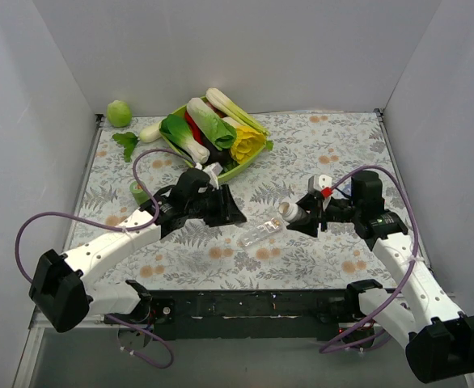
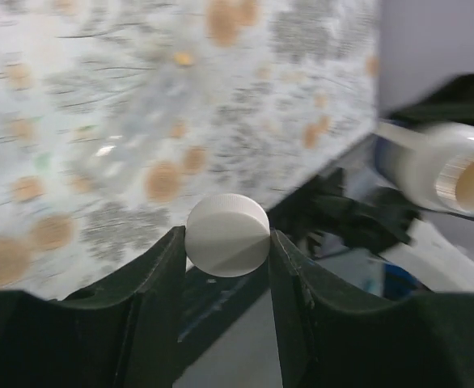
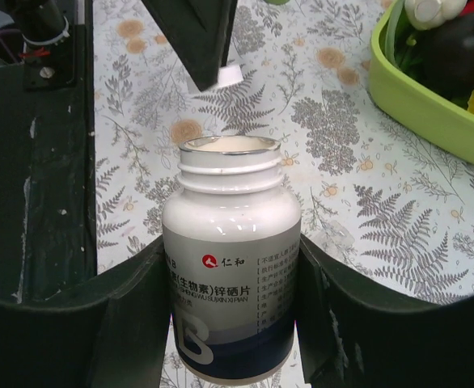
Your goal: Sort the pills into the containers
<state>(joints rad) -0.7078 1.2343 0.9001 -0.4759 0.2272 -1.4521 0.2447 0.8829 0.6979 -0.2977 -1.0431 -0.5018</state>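
In the left pincer (image 2: 227,239), shut tight between its two fingers: a white ribbed screw cap (image 2: 227,233), pinched at the rim and held off the fern-print counter (image 2: 75,73). From above, poised left of centre, tips pointing right toward the other arm.

Gripped in the right pincer (image 3: 231,252): a white pill bottle (image 3: 231,283) with a grey-and-blue label and a red logo, squeezed at its body from both sides. Uncapped, threaded neck bare, mouth open and facing the left pincer. Tilted almost onto its side in the overhead view, held above the counter, right of centre. Contents not to be made out.

Lying flat on the counter between the two pincers, just below and left of the bottle's mouth: the clear pill-organiser strip (image 1: 261,232), set at a slant, touched by neither pincer. Compartments and any pills inside too small to tell.

At the far side of the counter, well apart from the strip: a green tray (image 3: 415,101) heaped with vegetables (image 1: 209,125). Left of it, near the back-left corner, a round green ball (image 1: 120,112).
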